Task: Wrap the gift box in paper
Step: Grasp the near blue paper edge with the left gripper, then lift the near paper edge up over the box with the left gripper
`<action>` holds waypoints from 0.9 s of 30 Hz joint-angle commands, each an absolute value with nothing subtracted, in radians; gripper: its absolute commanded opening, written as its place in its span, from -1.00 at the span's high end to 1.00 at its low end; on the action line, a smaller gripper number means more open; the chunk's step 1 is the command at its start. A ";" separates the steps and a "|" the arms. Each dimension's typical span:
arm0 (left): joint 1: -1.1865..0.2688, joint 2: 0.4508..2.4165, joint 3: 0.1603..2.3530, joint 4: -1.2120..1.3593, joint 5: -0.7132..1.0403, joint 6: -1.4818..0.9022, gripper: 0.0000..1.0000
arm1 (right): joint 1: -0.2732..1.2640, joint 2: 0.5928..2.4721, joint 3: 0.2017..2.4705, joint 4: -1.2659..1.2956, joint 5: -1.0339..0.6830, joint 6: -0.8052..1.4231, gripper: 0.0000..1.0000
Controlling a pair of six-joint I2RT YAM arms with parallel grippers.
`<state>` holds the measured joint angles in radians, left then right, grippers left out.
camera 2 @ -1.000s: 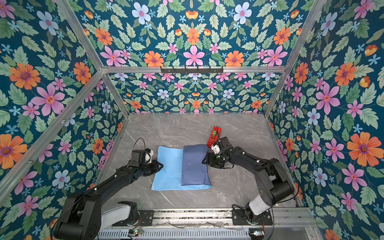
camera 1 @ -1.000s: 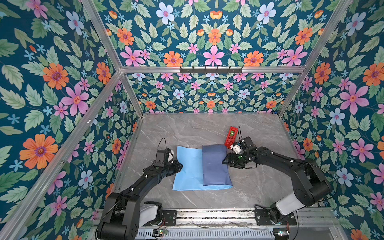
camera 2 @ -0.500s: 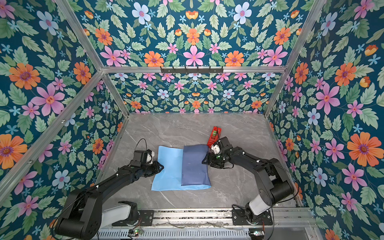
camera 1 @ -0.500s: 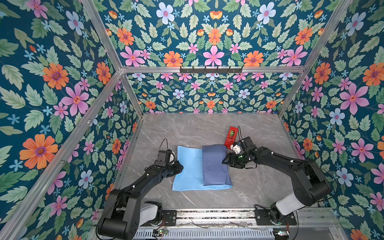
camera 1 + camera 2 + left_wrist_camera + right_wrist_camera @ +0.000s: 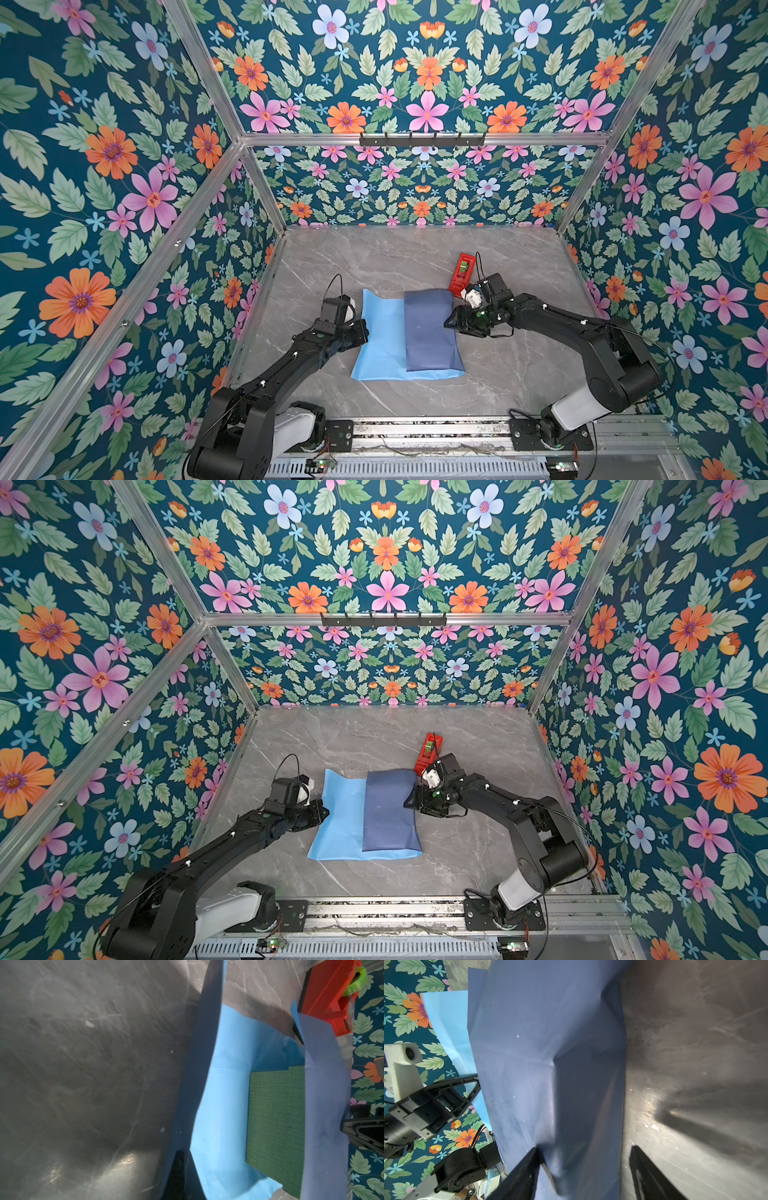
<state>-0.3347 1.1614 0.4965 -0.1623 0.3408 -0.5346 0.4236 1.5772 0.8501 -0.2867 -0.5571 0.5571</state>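
Left gripper (image 5: 364,332): clenched on raised left edge of paper (image 5: 382,336). Right gripper (image 5: 451,322): jaws spread, one finger on dark flap (image 5: 430,328), nothing clamped. Gift box (image 5: 276,1126) lies on paper, partly under flap.

Risks, judged:
- left fold-over drags paper, shifts box
- thin edge slips or tears in pinch
- flap, no tape visible, springs open
- tape dispenser (image 5: 461,272) close by, knock possible

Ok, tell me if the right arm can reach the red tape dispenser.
Probably yes: the tape dispenser lies close by the right gripper, nothing between, though its open jaws straddle the folded paper.
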 commanded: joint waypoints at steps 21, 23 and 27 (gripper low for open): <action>-0.721 1.276 0.819 -0.489 -0.037 -0.632 1.00 | 0.433 1.592 0.841 -0.383 -0.399 0.557 -0.37; -0.767 1.316 0.870 -0.534 -0.083 -0.637 1.00 | 0.435 1.594 0.842 -0.382 -0.399 0.558 -0.37; -0.841 1.392 0.961 -0.613 -0.157 -0.660 1.00 | 0.438 1.598 0.845 -0.380 -0.399 0.558 -0.37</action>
